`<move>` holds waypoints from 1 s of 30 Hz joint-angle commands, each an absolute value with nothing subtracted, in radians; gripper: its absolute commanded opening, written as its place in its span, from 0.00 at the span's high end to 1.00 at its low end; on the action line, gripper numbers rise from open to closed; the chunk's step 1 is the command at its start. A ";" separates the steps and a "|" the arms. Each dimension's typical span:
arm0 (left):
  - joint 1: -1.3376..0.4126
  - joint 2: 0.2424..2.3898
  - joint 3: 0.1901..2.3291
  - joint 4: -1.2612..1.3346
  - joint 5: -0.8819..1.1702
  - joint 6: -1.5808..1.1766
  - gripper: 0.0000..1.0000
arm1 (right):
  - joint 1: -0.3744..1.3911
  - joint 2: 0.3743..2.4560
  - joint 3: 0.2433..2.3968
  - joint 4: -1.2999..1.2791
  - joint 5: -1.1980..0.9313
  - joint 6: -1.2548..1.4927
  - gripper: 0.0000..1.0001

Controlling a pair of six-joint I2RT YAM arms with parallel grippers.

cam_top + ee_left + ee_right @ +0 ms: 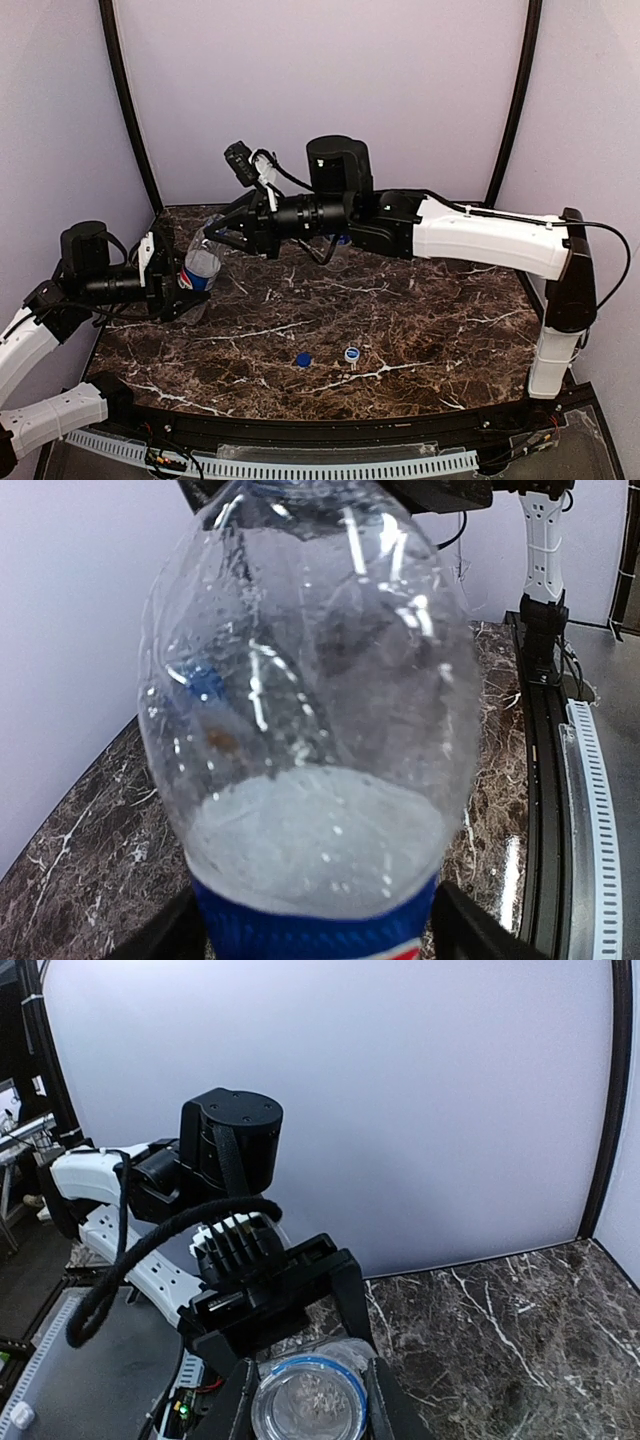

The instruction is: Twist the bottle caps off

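End effector (183, 292) astride clear bulbous bottle (201, 262)

Blue-labelled bottle (201, 268) leans at left; blue cap (302, 359), whitish cap (352, 353) lie loose.

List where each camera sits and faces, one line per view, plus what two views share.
Top external: above and behind the bases, looking down on the marble table; left arm, right arm, left pincer and right pincer show.
Left wrist: on the left arm, facing the bottle between its own fingers; the right arm stands beyond.
Right wrist: on the right arm, facing the bottle end-on and the left arm behind; own fingers at bottom.
Shared: all three show the bottle.
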State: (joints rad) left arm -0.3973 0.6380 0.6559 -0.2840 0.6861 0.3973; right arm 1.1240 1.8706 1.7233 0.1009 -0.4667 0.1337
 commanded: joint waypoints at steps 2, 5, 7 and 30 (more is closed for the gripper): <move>-0.399 0.611 0.639 -0.269 0.656 0.389 0.03 | 1.084 1.842 1.856 -0.177 -0.326 0.009 1.00; -0.399 0.595 0.622 -0.257 0.615 0.374 0.01 | 1.056 1.808 1.878 -0.289 -0.266 -0.019 1.00; -0.399 0.585 0.618 -0.256 0.583 0.369 0.01 | 1.028 1.778 1.885 -0.390 -0.263 -0.020 1.00; -0.371 0.546 0.553 -0.251 0.577 0.373 0.01 | 0.482 1.637 1.516 -0.234 -0.098 -0.020 1.00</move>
